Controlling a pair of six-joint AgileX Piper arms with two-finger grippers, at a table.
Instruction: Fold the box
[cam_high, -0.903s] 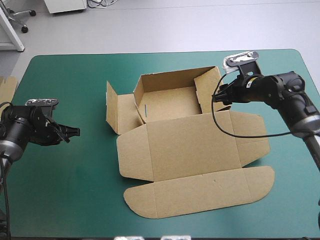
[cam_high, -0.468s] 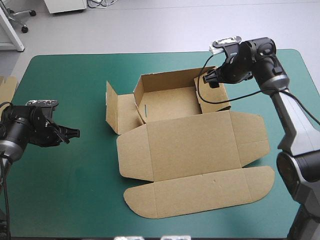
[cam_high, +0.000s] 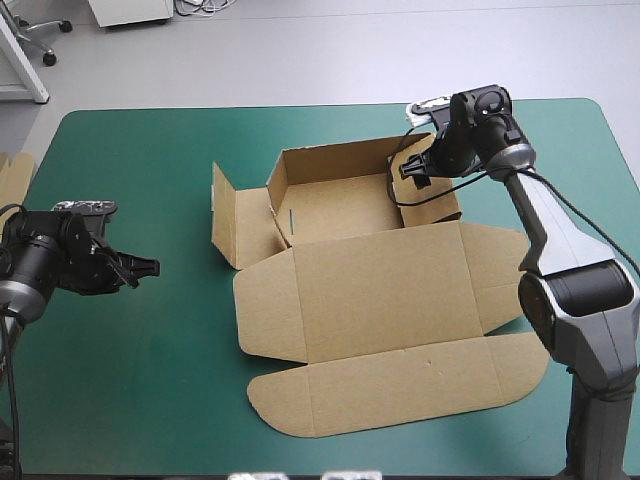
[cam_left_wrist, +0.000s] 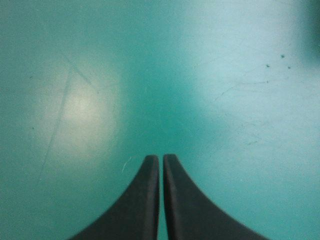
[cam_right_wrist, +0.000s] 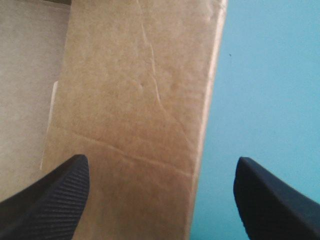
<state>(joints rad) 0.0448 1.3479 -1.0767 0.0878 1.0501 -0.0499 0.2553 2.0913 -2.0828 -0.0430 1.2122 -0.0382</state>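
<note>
- Brown cut-board box (cam_high: 370, 290) sat mid-desk: open tray toward the far edge, lid sheet flat toward the near edge, its rounded flap close to that edge.
- Tray's back and side walls were up; one loose flap stood upright on the tray's left.
- Right gripper (cam_high: 409, 172) was at the tray's right wall, fingers wide apart. In the right wrist view one finger sat over the board, the other over bare cover, wall edge between them. Contact: couldn't tell.
- Left gripper (cam_left_wrist: 161, 161) was pressed together, holding nothing, over the teal-green desk cover (cam_high: 130, 380), well apart from the box.
- Wide bare cover lay left of the box, a narrower strip on its right.
- More brown board (cam_high: 12, 180) showed at the desk's left edge.
</note>
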